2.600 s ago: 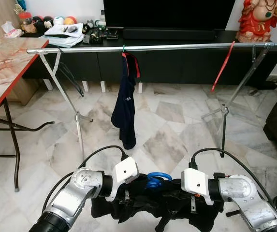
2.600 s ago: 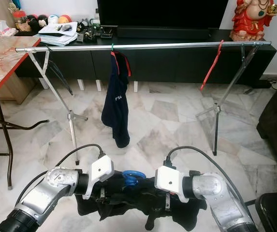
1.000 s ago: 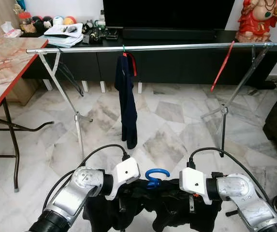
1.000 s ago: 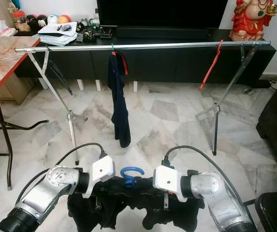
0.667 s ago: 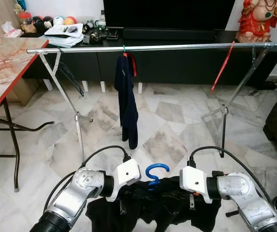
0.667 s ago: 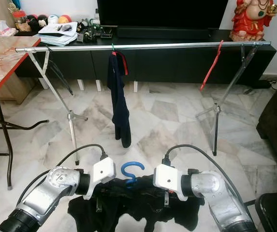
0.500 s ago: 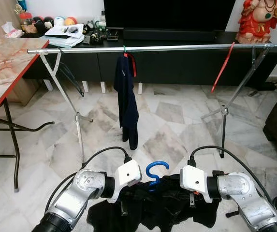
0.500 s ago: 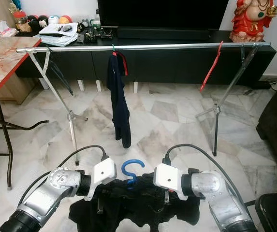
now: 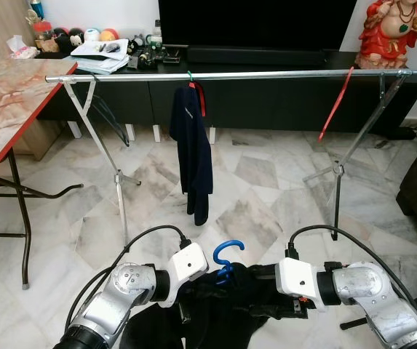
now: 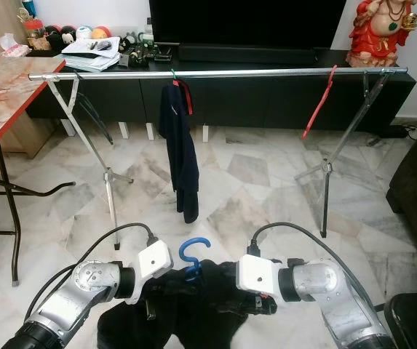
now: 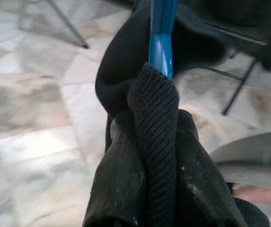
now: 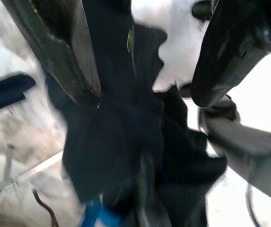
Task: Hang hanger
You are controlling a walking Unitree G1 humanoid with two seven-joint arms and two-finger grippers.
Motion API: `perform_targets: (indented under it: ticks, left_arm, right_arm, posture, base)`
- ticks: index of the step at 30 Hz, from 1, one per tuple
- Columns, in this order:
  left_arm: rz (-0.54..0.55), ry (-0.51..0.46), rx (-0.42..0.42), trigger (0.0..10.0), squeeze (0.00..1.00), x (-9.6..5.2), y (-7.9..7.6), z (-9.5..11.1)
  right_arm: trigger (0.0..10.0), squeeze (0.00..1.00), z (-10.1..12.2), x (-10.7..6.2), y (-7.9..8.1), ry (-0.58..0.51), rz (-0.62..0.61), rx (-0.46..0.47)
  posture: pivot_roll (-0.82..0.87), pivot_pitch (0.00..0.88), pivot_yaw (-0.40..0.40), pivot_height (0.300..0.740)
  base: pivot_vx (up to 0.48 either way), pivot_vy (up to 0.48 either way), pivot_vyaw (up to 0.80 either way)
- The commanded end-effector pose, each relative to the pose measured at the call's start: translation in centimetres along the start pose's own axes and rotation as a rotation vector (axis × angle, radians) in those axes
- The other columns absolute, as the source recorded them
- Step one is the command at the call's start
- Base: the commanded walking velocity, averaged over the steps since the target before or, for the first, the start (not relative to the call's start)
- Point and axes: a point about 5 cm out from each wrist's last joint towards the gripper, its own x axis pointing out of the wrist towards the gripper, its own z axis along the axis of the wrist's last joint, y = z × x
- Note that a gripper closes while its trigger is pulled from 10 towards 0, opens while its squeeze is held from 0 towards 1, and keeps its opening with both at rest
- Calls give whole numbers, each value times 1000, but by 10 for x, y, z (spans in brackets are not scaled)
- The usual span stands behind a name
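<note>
Here the floor [image 9: 266, 211] is pale veined marble tile, and a silver clothes rail [image 9: 266, 73] on folding legs crosses the room toward 12 o'clock. A navy garment [image 9: 193, 145] hangs from the rail slightly left of its middle, and a bare red hanger [image 9: 335, 104] dangles tilted near the rail's right end. Behind the rail stands a long black TV cabinet [image 9: 281, 102] with a dark screen above it, clutter on its left end and a red figurine [image 9: 386, 33] at about 1 o'clock. A marble-patterned surface [image 9: 4, 102] with a red edge sits at 10 o'clock.

Down at 6 o'clock, the left claw [image 11: 144, 189] is clamped on the ribbed black garment [image 9: 223, 313] draped over the blue hanger [image 9: 226, 258], whose hook stands up between the two wrists. The right claw [image 12: 144, 94] has its fingers [image 12: 64, 52] spread wide apart, with the black cloth lying between and beyond them; whether they touch it cannot be told.
</note>
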Motion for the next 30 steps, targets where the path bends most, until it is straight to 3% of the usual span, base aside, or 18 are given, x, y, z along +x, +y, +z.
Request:
perform_targets:
  ticks: [1, 8, 9, 10, 12, 13, 14, 15, 16, 18, 19, 20, 21, 22, 23, 25, 27, 30]
  left_arm:
    - [64, 0, 28, 0, 0, -4, 8, -1]
    - [134, 21, 8, 0, 0, -8, 9, -12]
    - [157, 23, 8, 0, 0, -9, 11, -13]
    - [224, 30, 15, 0, 0, -10, 16, -15]
    - [305, 44, 20, 0, 0, -11, 22, -17]
    - [402, 59, 13, 1804, 0, -14, 30, -20]
    - [402, 59, 13, 1804, 0, -14, 30, -20]
    - [517, 68, 2, 9020, 0, -20, 38, -25]
    - [575, 74, -9, 10000, 0, -25, 41, -28]
    - [628, 80, -37, 10000, 0, -31, 42, -34]
    - [628, 80, -37, 10000, 0, -31, 42, -34]
    - [650, 81, -61, 10000, 0, -35, 40, -40]
    - [650, 81, -61, 10000, 0, -35, 40, -40]
    - [665, 79, -71, 10000, 0, -37, 39, -43]
    - [712, 73, -89, 10000, 0, -44, 38, -49]
    - [740, 69, -99, 10000, 0, -48, 38, -51]
    - [804, 41, -128, 10000, 0, -57, 37, -55]
    - [840, 29, -155, 10000, 0, -63, 34, -60]
  right_arm:
    - [10000, 1000, -8, -3, -3, 56, -35, 6]
    - [10000, 1000, -17, -4, -11, 91, -177, 28]
    - [10000, 804, -19, -5, -13, 92, -208, 38]
    - [10000, 0, -24, -5, -18, 93, -289, 84]
    - [10000, 0, -31, -4, -21, 110, -369, 124]
    - [10000, 0, -41, -2, -22, 136, -449, 189]
    - [10000, 0, -41, -2, -22, 136, -449, 189]
    - [10000, 0, -54, 1, -19, 156, -545, 285]
    - [10000, 0, -62, 3, -15, 156, -608, 371]
    - [10000, 0, -77, 10, -4, 167, -688, 513]
    - [10000, 0, -77, 10, -4, 167, -688, 513]
    - [10000, 0, -91, 20, 14, 192, -738, 637]
    - [10000, 0, -91, 20, 14, 192, -738, 637]
    - [10000, 0, -97, 25, 23, 205, -765, 702]
    - [10000, 0, -108, 34, 43, 207, -827, 861]
    - [10000, 0, -112, 36, 50, 207, -847, 914]
    - [10000, 0, -121, 43, 71, 259, -881, 1010]
    - [10000, 0, -126, 48, 87, 279, -909, 1098]
  posture:
    - [-69, 60, 8, 740]
    - [-70, 67, 8, 740]
    - [-69, 70, 7, 740]
    - [-68, 73, 7, 740]
    - [-67, 77, 7, 740]
    - [-67, 79, 6, 740]
    - [-67, 79, 6, 740]
    - [-63, 81, 9, 740]
    - [-64, 80, 10, 740]
    - [-62, 81, 13, 740]
    - [-62, 81, 13, 740]
    - [-55, 82, 17, 740]
    - [-55, 82, 17, 740]
    - [-55, 82, 17, 740]
    - [-51, 83, 22, 740]
    - [-51, 83, 23, 740]
    - [-53, 84, 28, 740]
    - [-52, 79, 29, 740]
  base:
    - [0, 0, 0]
    - [0, 0, 0]
    - [0, 0, 0]
    - [0, 0, 0]
    - [0, 0, 0]
    - [0, 0, 0]
    - [0, 0, 0]
    - [0, 0, 0]
    - [0, 0, 0]
    - [0, 0, 0]
    - [0, 0, 0]
    - [0, 0, 0]
    - [0, 0, 0]
    - [0, 0, 0]
    - [0, 0, 0]
    - [0, 0, 0]
    - [0, 0, 0]
    - [0, 0, 0]
